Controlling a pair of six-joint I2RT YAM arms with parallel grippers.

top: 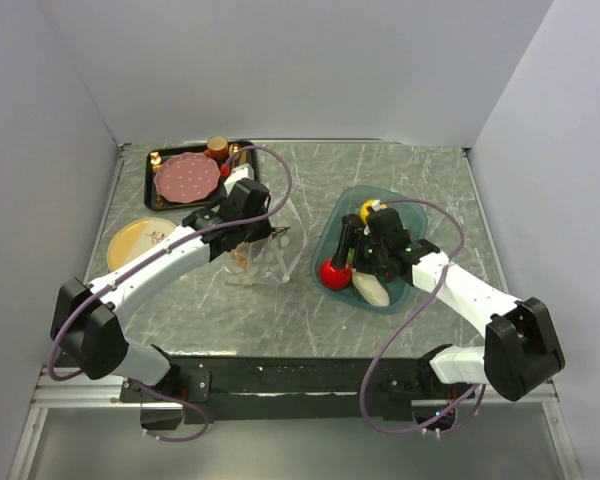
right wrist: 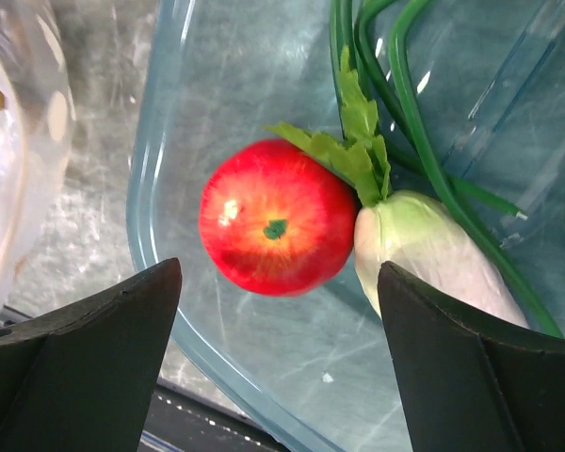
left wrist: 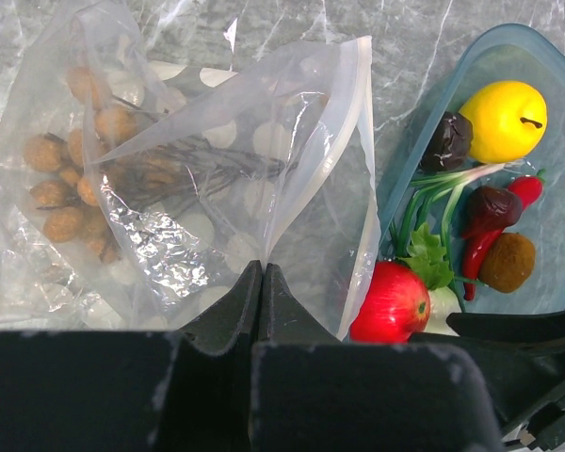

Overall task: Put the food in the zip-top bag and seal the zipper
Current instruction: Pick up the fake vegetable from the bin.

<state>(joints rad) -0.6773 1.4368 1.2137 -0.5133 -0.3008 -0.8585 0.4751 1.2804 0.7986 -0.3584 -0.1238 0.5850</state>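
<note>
Left hand (left wrist: pixel 264 282) is clamped shut on the film of the zip-top bag (left wrist: pixel 198 160) close to its mouth, keeping the mouth lifted and gaping toward the tray; right hand (right wrist: pixel 275 282) is spread wide, jaws either side of the red apple (right wrist: pixel 273 231) with a gap on both sides, nothing gripped; bag lies on the tabletop (top: pixel 310 170) between the arms, just beside the teal tray (left wrist: pixel 471 61); brown nut cluster (left wrist: pixel 71 179) is inside the bag, the only food I can see bagged; zipper (left wrist: pixel 353 169) is unpressed, lips apart; in the tray are the apple, yellow-orange round fruit (left wrist: pixel 508 118), white oblong piece (right wrist: pixel 433 254) touching the apple, green leaves (right wrist: pixel 353 151), red chili (left wrist: pixel 490 235) and a few small dark-brown bits (left wrist: pixel 507 262); my read: early stage, one item in, most of the food left to move, apple looks next, sealing not started; pink dotted plate (top: pixel 187 177) and tan plate (top: pixel 140 240) sit well apart on the far left, not involved.
</note>
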